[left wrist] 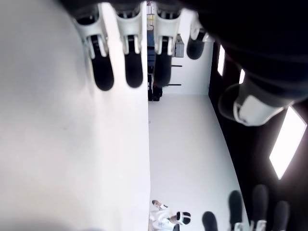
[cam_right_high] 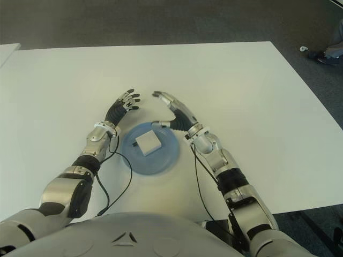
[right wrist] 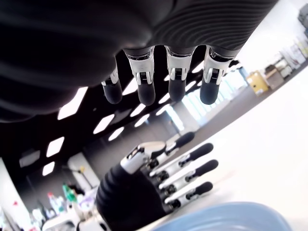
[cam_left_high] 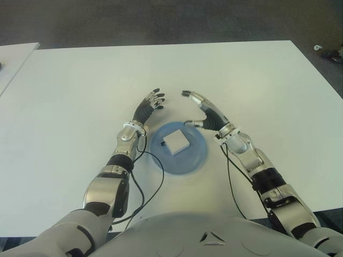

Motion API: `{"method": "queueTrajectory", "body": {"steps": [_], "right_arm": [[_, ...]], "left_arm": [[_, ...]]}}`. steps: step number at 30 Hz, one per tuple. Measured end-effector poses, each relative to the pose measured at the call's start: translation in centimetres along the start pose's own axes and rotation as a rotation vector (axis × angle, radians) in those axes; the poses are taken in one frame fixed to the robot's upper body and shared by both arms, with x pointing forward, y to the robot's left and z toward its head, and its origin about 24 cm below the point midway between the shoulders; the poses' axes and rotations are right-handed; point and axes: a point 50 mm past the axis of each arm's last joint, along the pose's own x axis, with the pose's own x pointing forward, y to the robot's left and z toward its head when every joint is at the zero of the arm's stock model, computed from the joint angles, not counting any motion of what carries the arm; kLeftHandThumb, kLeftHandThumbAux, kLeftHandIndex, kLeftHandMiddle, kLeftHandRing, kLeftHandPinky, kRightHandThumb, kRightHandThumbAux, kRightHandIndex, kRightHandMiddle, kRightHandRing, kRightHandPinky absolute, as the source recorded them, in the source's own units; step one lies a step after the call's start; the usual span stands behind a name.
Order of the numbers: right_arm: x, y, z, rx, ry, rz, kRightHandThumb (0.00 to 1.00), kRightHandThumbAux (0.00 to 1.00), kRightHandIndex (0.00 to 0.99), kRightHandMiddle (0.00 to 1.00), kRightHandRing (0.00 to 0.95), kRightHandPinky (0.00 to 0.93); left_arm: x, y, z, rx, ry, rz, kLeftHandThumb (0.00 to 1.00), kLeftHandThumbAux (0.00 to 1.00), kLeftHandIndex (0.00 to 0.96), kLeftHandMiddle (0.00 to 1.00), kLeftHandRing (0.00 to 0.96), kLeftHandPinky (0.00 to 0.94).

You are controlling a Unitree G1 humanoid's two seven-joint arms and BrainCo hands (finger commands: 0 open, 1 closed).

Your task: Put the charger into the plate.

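A white cube-shaped charger (cam_left_high: pixel 176 142) lies in the middle of a blue plate (cam_left_high: pixel 193 158) on the white table (cam_left_high: pixel 75 91), just in front of me. My left hand (cam_left_high: pixel 150 104) is beside the plate's far left edge, fingers spread and holding nothing. Off the plate's far right edge my right hand (cam_left_high: pixel 202 110) is raised with straight fingers, also holding nothing. The right wrist view shows its fingers (right wrist: pixel 176 72) extended, the left hand (right wrist: pixel 159 178) opposite and the plate's rim (right wrist: pixel 231 216) below.
Black cables (cam_left_high: pixel 140 187) run along my left forearm and over the table near the plate. A second white table (cam_left_high: pixel 10 59) stands at the far left. Dark floor lies beyond the far edge, with small objects (cam_left_high: pixel 329 52) at the far right.
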Motion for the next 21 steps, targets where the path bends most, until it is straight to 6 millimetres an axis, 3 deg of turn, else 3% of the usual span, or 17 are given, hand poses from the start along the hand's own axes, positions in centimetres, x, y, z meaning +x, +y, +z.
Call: {"method": "queueTrajectory", "body": {"steps": [13, 21], "right_arm": [[-1.9, -2.2, -6.7, 0.263, 0.294, -0.258, 0.096, 0.489, 0.0, 0.0, 0.0, 0.0], [-2.8, -1.9, -7.8, 0.399, 0.354, -0.337, 0.065, 0.599, 0.0, 0.0, 0.0, 0.0]], "left_arm": [[-1.0, 1.0, -0.1, 0.015, -0.076, 0.268, 0.0, 0.485, 0.0, 0.0, 0.0, 0.0], [-1.5, 1.8, -0.2, -0.003, -0.086, 0.379, 0.0, 0.481, 0.0, 0.0, 0.0, 0.0]]}}
